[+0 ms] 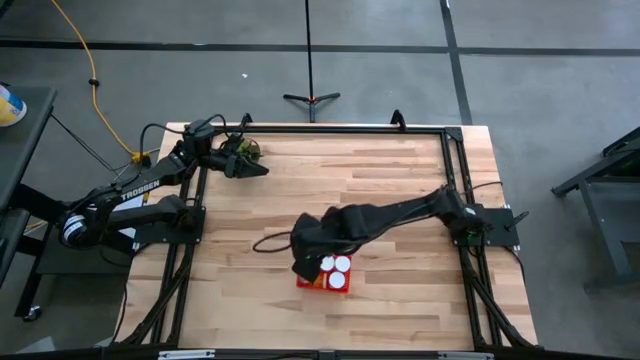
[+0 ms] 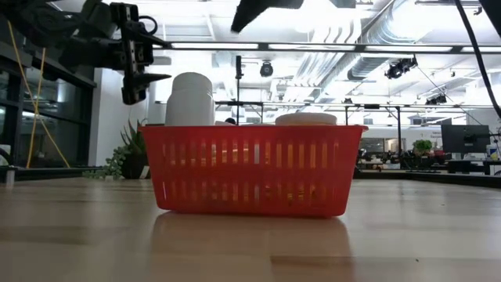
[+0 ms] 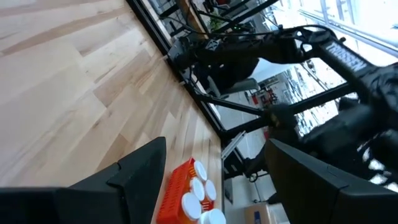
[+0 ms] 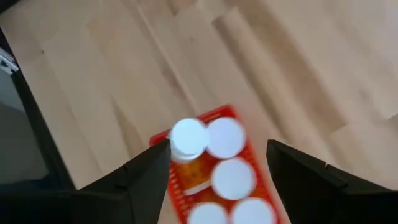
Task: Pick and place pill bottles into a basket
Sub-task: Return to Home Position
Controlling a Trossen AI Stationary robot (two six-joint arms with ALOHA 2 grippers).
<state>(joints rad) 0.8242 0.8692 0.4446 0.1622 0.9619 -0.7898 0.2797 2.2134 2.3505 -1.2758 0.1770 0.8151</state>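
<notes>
**On the tabletop: bottles in the basket, both arms empty**

Toward the front half of the tabletop (image 1: 400, 170), about midway across, we see the basket (image 2: 250, 168) sitting flat on the wood. The pill bottles (image 4: 233, 177) stand upright inside it, packed side by side. From above we count 5 round white caps, with orange showing between them. From table height, the whitish bottle (image 2: 192, 102) rises well above the rim at the end of the basket that shows on the left. 1 more cap just clears the rim farther along.

Directly over the basket hangs the right gripper (image 4: 219, 146). Its fingers (image 4: 143, 177) are spread partway with nothing between them, and they are clear of the caps below. The right arm reaches in to it from its base at the tabletop's right edge.

Farther back, near the far left corner, we find the left gripper (image 3: 216, 143), raised above the wood and just beside a small green plant (image 2: 129, 157). Its fingers (image 3: 137, 180) are likewise spread apart and hold nothing.

Beyond the tabletop's far edge, a thin black stand (image 1: 310, 97) rests on the grey floor. A yellow cable (image 1: 94, 80) trails across that floor toward the left arm's side.
</notes>
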